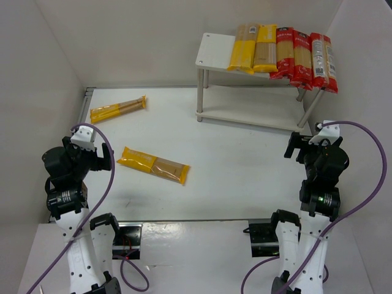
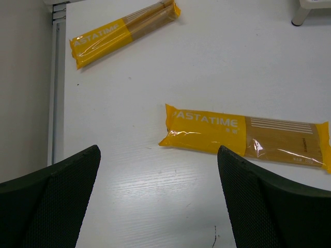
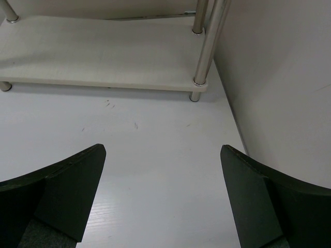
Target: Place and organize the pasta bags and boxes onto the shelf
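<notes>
Sorting is partway done: five pasta packs point(image 1: 282, 54) lie side by side on the top board of the shelf point(image 1: 214, 50), and two yellow ones wait on the table point(image 1: 245, 165). The left gripper point(image 2: 159, 152) hovers with fingers spread, holding nothing. The nearer yellow pack point(image 2: 245, 135) lies just ahead and to its right, not touching. The farther yellow pack point(image 2: 124, 31) sits well beyond. The right gripper point(image 3: 163, 148), equally spread and empty, faces the shelf. The next move probably calls for the left arm to reach down across that nearer pack's width.

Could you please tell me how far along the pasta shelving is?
Done: five packs sit on the shelf, top tier. In hand: nothing; left hand and right hand are open, empty. Left: near yellow pack and far yellow pack lie on the table.
</notes>
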Robot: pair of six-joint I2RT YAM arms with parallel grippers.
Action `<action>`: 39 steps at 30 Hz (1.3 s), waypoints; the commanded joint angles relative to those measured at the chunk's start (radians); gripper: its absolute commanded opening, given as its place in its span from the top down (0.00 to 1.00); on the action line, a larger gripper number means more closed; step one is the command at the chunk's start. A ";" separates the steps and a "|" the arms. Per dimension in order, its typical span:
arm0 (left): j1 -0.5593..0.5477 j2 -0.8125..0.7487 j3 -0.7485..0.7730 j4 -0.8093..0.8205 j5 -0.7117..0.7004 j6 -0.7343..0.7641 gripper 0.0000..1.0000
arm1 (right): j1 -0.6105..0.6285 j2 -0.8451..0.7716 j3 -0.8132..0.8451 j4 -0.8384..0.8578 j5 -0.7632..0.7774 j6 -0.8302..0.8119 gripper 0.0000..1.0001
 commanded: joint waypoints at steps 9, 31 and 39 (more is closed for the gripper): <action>-0.003 0.000 0.012 0.019 0.020 -0.002 0.01 | -0.005 -0.018 0.002 0.002 -0.041 -0.021 0.00; -0.003 0.009 0.012 0.019 0.020 -0.002 0.01 | -0.005 -0.018 0.002 0.002 -0.050 -0.030 0.00; -0.003 0.009 0.012 0.019 0.020 -0.002 0.01 | -0.005 -0.018 0.002 0.002 -0.050 -0.030 0.00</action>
